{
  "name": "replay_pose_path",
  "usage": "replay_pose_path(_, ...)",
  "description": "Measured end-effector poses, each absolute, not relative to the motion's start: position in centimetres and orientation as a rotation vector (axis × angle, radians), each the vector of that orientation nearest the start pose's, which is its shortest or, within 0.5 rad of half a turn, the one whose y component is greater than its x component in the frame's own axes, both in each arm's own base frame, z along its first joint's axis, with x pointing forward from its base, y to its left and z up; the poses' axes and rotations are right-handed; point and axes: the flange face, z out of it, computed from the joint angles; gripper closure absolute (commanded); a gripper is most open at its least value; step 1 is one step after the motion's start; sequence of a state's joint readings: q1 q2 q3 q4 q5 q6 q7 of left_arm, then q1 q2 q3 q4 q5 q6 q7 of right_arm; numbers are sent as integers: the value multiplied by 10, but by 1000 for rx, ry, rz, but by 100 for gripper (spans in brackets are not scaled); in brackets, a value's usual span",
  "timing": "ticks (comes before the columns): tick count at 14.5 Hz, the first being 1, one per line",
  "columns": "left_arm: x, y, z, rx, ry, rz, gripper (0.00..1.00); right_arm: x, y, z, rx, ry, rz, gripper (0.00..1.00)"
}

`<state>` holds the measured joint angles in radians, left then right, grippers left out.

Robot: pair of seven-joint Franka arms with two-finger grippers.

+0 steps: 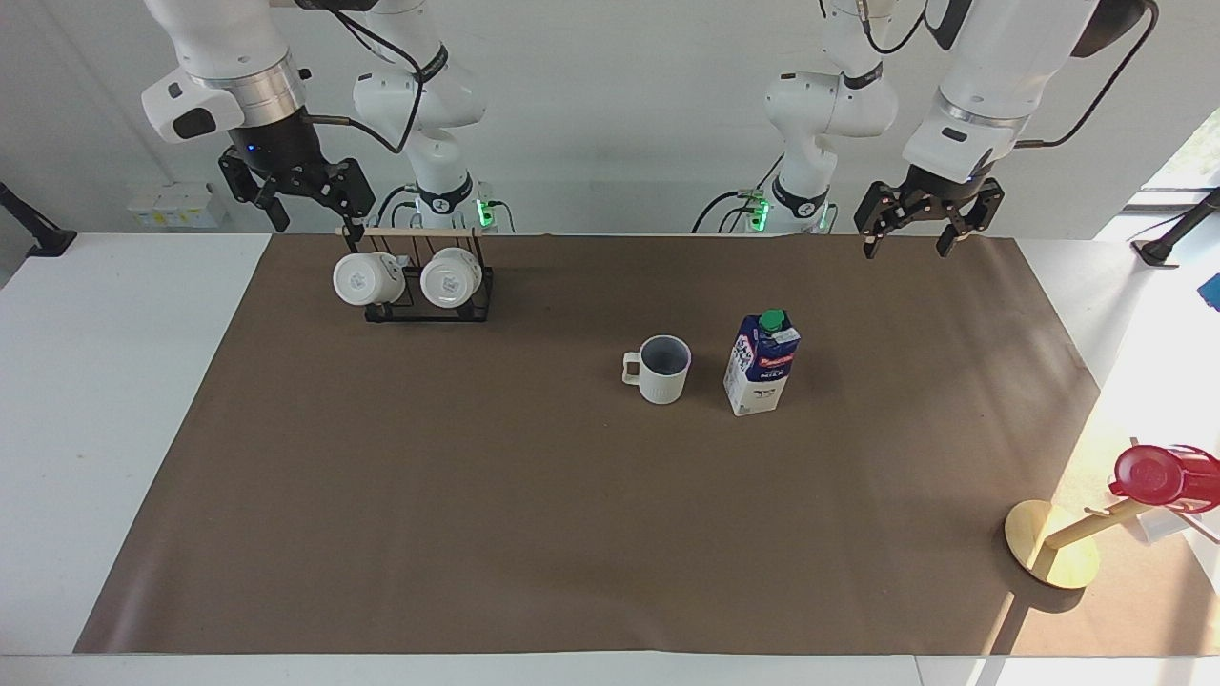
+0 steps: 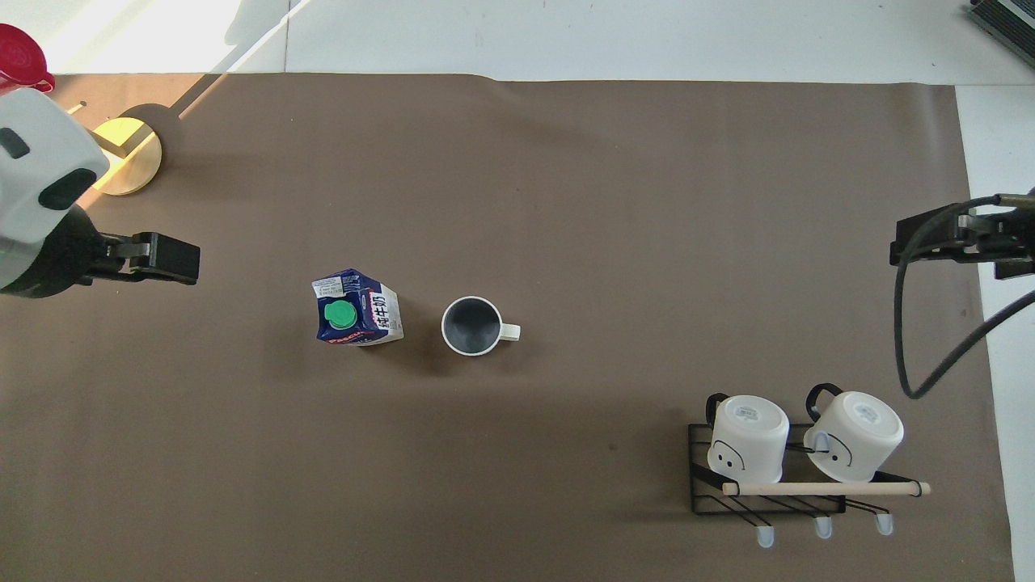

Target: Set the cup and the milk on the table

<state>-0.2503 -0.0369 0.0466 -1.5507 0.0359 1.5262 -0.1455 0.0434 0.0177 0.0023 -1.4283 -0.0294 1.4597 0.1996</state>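
The cream-white cup (image 1: 664, 370) stands upright on the brown mat (image 1: 477, 495) of the white table (image 1: 114, 381), its dark inside showing in the overhead view (image 2: 471, 326). The blue-and-white milk (image 1: 762, 362) carton with a green cap (image 2: 356, 311) stands upright beside it, toward the left arm's end. My left gripper (image 1: 905, 248) is open and empty, raised over the mat's edge, well clear of the carton (image 2: 166, 259). My right gripper (image 1: 319, 225) (image 2: 962, 238) is open and empty, waiting in the air above the mug rack.
A black wire rack (image 1: 429, 295) with a wooden rod holds two glossy white mugs (image 2: 748, 436) near the right arm's base. A shiny red cup (image 1: 1158, 474) hangs on a wooden stand with a gold base (image 1: 1048, 557) at the left arm's end.
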Motion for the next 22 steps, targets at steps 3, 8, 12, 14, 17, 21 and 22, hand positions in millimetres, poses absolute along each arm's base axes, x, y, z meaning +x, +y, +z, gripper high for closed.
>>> replay_pose_path(3,528,-82,656,-3107,123,-21,0,548,22,671,-3159,249,-27,0)
replay_pose_path(8,524,-64,667,-3110,92,-42,0,548,22,672,-3159,249,-28,0)
replay_pose_path(12,524,-59,667,-3110,88,-41,0,548,22,672,-3159,249,-29,0)
replay_pose_path(14,524,-59,667,-3110,90,-40,0,547,22,672,-3159,249,-29,0)
replay_pose_path(17,524,-60,667,-3110,91,-39,0,547,22,673,-3158,249,-31,0)
replay_pose_path(21,523,-64,667,-3147,100,-34,0,547,22,673,-3158,249,-32,0)
replay_pose_path(22,523,-65,668,-3152,102,-33,0,547,22,673,-3158,249,-32,0)
